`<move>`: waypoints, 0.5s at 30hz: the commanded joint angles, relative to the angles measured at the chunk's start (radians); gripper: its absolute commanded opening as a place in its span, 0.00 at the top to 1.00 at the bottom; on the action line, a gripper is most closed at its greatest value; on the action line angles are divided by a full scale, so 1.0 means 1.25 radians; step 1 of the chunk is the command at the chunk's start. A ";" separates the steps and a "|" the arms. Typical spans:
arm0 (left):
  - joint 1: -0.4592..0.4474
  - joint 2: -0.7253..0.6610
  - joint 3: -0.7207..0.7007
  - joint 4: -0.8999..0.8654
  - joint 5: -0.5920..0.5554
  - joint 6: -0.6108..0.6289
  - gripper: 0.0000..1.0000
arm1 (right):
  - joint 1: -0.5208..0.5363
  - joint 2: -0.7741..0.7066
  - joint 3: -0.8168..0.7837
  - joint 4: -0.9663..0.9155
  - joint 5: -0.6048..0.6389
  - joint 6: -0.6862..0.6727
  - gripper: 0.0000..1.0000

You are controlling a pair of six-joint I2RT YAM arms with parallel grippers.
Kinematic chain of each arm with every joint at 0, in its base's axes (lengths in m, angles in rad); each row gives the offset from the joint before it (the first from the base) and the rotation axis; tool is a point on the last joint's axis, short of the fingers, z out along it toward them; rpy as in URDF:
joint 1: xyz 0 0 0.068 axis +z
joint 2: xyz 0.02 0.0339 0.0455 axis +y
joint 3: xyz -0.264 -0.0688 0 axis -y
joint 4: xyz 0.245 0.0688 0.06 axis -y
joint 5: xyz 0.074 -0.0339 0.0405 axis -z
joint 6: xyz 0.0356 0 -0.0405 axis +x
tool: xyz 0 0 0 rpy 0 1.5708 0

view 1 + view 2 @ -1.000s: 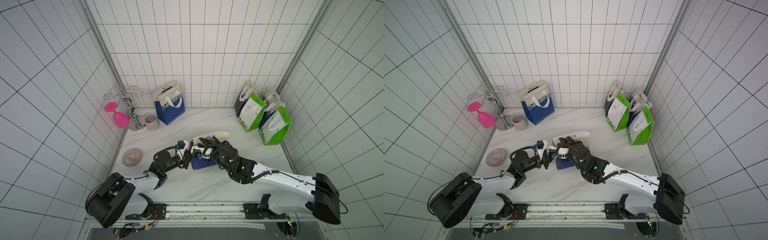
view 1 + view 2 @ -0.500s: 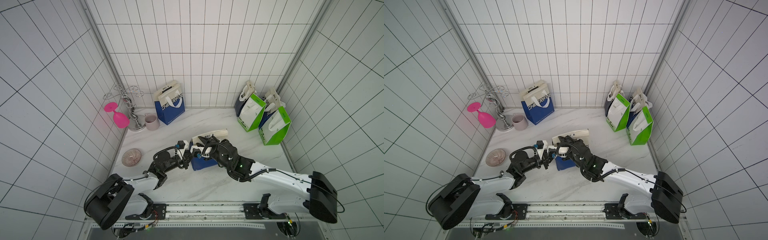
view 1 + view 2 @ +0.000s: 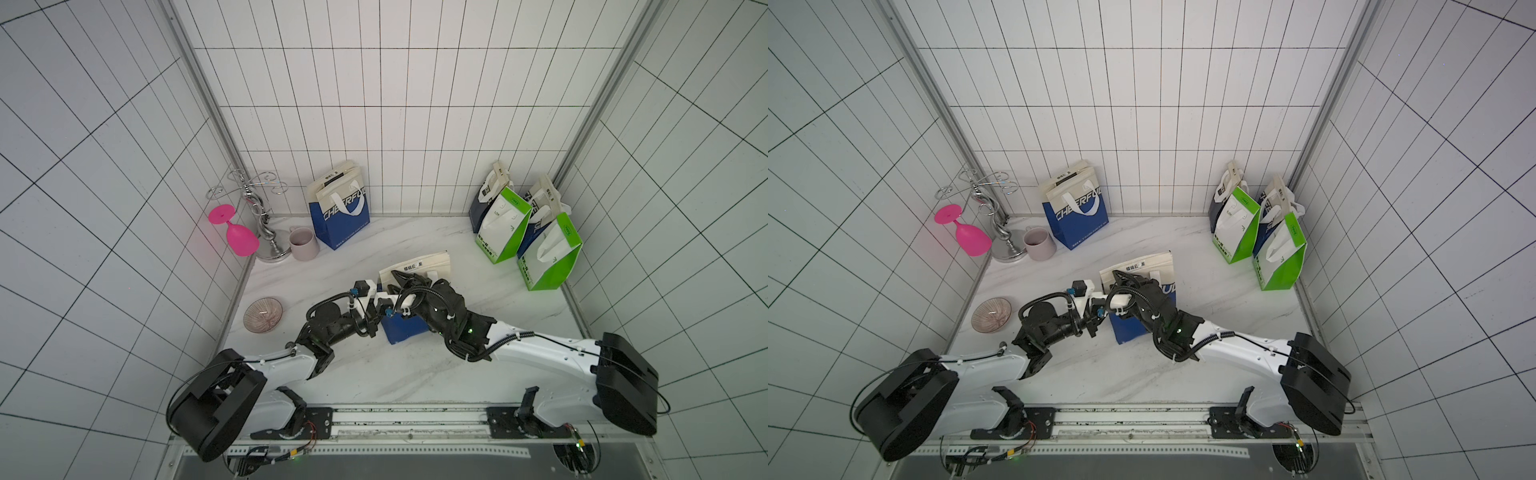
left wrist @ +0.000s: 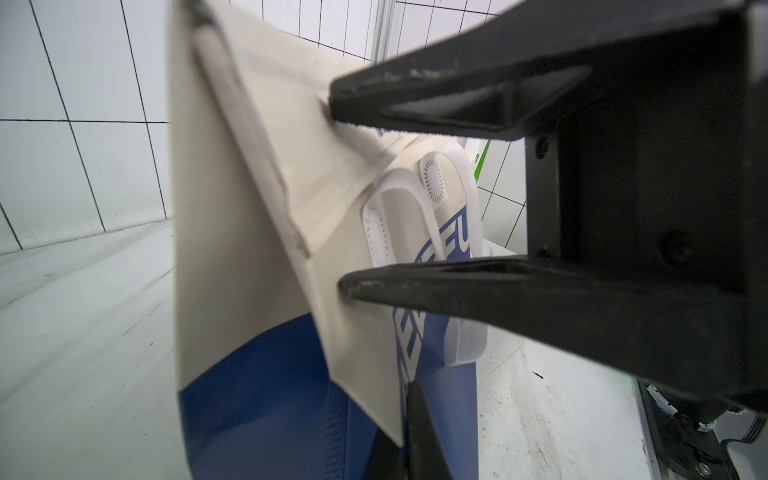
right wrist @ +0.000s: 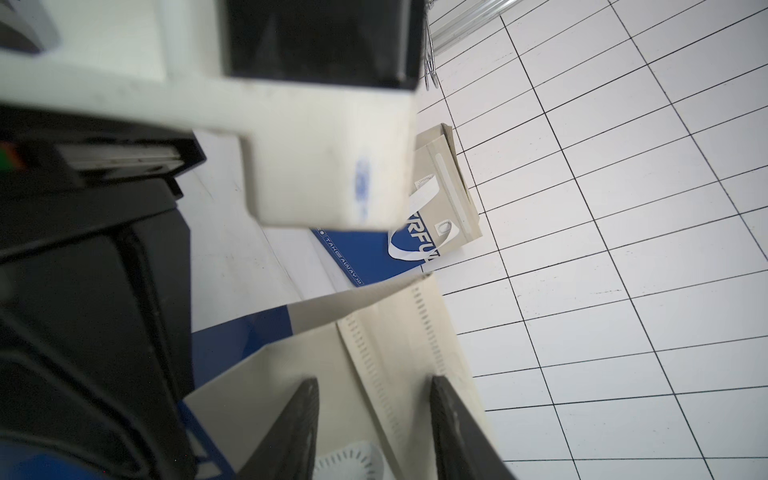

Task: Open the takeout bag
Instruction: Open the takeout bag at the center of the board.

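Note:
The takeout bag (image 3: 419,266) stands mid-table in both top views, beige on top, blue below (image 3: 1125,330), with white handles (image 4: 432,195). My left gripper (image 3: 384,311) reaches it from the left. In the left wrist view it (image 4: 409,388) is shut on the edge of the bag's beige side panel (image 4: 249,249). My right gripper (image 3: 401,279) comes over the bag's top from the right. It (image 5: 374,399) is open, and its fingers (image 4: 415,286) touch the folded beige top flap (image 5: 399,349). The bag's mouth is hidden.
A second blue bag (image 3: 338,212) stands at the back wall and two green-and-white bags (image 3: 503,228) (image 3: 548,257) at the back right. A metal rack (image 3: 262,216), a pink glass (image 3: 237,232), a mug (image 3: 303,243) and a bowl (image 3: 263,315) line the left side.
The right gripper's jaws have spread wider at the bag's top flap. The left gripper has stayed shut on the bag's edge in the same place.

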State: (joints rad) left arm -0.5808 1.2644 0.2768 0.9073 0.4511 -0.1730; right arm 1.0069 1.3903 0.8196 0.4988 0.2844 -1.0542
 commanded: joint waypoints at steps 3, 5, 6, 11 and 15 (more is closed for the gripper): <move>-0.015 -0.019 0.023 0.029 0.040 0.022 1.00 | -0.008 0.027 0.026 0.052 0.046 -0.035 0.59; -0.016 -0.020 0.023 0.028 0.039 0.023 1.00 | -0.011 0.031 0.034 0.059 0.048 -0.032 0.60; -0.016 -0.022 0.024 0.026 0.039 0.024 1.00 | -0.012 0.035 0.040 0.068 0.053 -0.029 0.61; -0.020 -0.018 0.026 0.025 0.040 0.025 1.00 | -0.017 0.047 0.074 0.065 0.050 -0.034 0.65; -0.022 -0.018 0.027 0.023 0.039 0.027 1.00 | -0.021 0.045 0.091 0.058 0.041 -0.017 0.68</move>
State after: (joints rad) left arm -0.5819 1.2633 0.2859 0.8948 0.4240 -0.1642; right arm 1.0061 1.4258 0.8234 0.5579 0.3096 -1.0805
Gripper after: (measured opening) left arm 0.050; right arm 0.326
